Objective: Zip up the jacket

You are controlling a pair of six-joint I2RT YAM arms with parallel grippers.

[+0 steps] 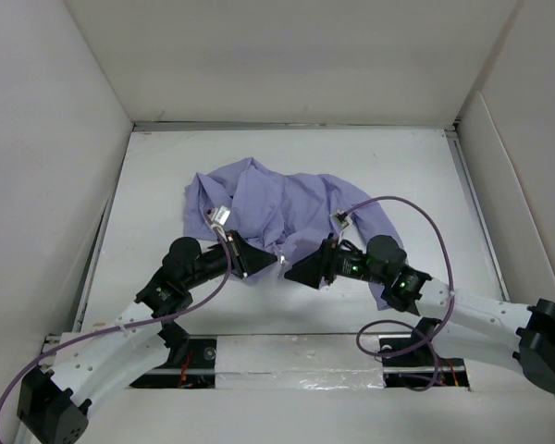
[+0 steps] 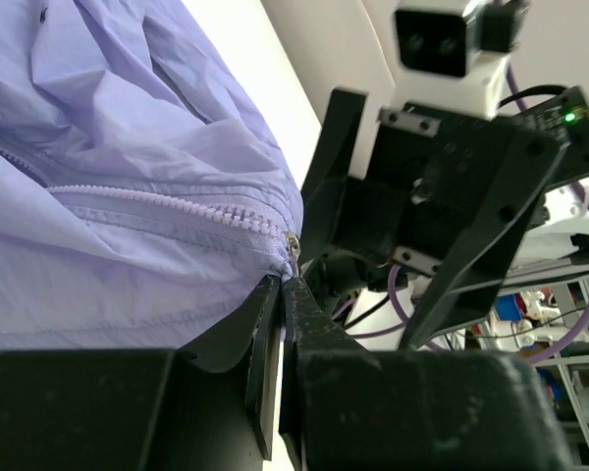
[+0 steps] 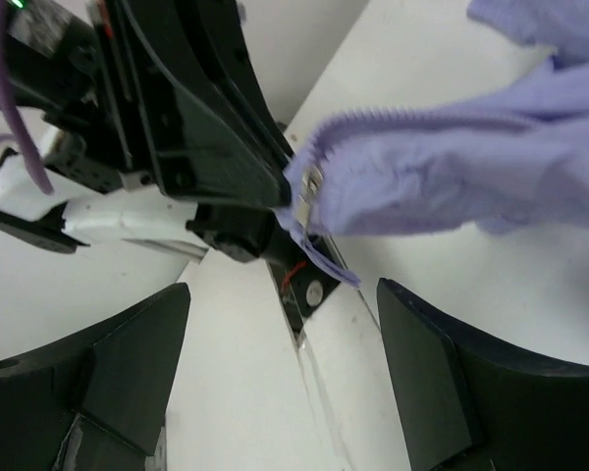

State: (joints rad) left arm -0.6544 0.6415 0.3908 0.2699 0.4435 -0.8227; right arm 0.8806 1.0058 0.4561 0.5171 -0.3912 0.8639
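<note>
White link shells seen on left arm [image 1: 120, 347] and right arm [image 1: 481, 310], joined by black joints, black blocks fitted at bases. Purple cable [image 1: 393, 198] run along each arm. Matte black finish noted on left tool [image 1: 276, 262] and right tool [image 1: 287, 271]; fingers [image 3: 452, 383] shaped as broad wedges. White camera block [image 2: 442, 39] mounted on right wrist. Green light [image 2: 569, 117] lit on black housing.

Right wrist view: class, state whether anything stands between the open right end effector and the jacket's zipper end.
Nothing visible does. The right end effector faces the zipper end of the jacket across open space. The left end effector pinches the fabric there from the opposite side, not across the approach.
</note>
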